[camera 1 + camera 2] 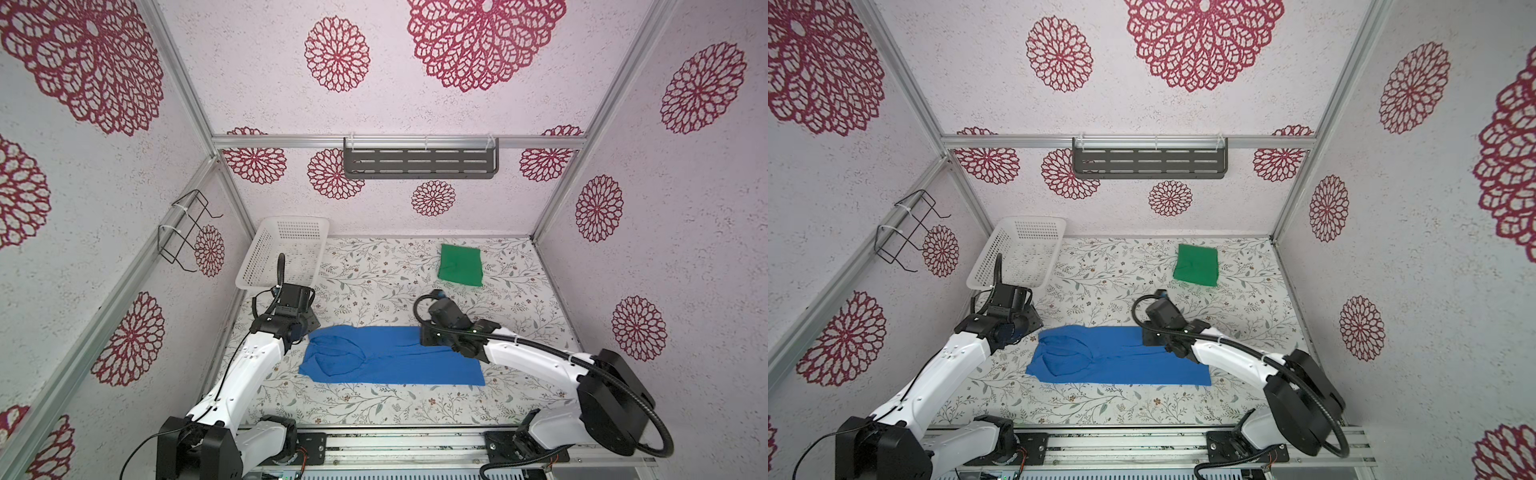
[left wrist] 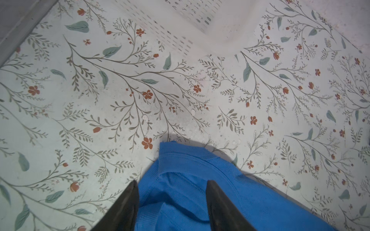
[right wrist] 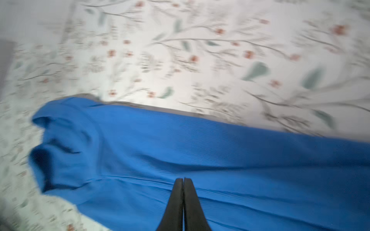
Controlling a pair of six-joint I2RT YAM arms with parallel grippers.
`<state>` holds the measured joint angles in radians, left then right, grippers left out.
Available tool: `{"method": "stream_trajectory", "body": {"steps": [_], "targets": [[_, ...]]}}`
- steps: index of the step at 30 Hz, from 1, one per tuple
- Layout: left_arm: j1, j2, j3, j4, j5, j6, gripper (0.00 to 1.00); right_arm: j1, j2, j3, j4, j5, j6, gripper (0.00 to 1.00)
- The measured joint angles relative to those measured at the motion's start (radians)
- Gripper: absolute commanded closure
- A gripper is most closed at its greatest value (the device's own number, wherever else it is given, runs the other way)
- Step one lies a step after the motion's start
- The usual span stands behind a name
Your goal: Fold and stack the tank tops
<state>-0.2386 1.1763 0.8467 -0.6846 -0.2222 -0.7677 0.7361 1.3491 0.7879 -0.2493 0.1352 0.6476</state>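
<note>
Royal blue tank top (image 1: 390, 357), ribbed, 6 o'clock; green tank top (image 1: 460, 266), 1 o'clock; basket (image 1: 286, 249) white, perforated; table (image 1: 374, 270) white, leaf-and-red-flower print; walls (image 1: 249, 62) pale, crimson rosettes.

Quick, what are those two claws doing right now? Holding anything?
Left gripper: open, jaws apart over the blue tank top, gripping nothing.
Right gripper: shut, tips well above the blue tank top; it pinches no fabric.

Both top views bright, evenly lit, sharp; wide-angle bending at edges. Left wrist view sharp; soft shadow beside royal blue ribbed fabric tank top (image 2: 192, 180); white perforated plastic basket (image 2: 202, 14) washed out, hazy. Right wrist view motion-blurred throughout, floral-patterned bench (image 3: 220, 60) smeared.
</note>
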Motion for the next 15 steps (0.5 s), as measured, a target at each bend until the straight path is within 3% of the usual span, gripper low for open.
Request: {"method": "stream_trajectory", "body": {"steps": [7, 15], "targets": [[-0.277, 0.194, 0.108, 0.022, 0.064, -0.076, 0.47, -0.206, -0.143, -0.083, -0.119, 0.043, -0.011, 0.97], [-0.458, 0.372, 0.116, 0.125, 0.108, -0.188, 0.50, -0.291, 0.072, 0.044, -0.134, 0.017, -0.090, 0.96]]}}
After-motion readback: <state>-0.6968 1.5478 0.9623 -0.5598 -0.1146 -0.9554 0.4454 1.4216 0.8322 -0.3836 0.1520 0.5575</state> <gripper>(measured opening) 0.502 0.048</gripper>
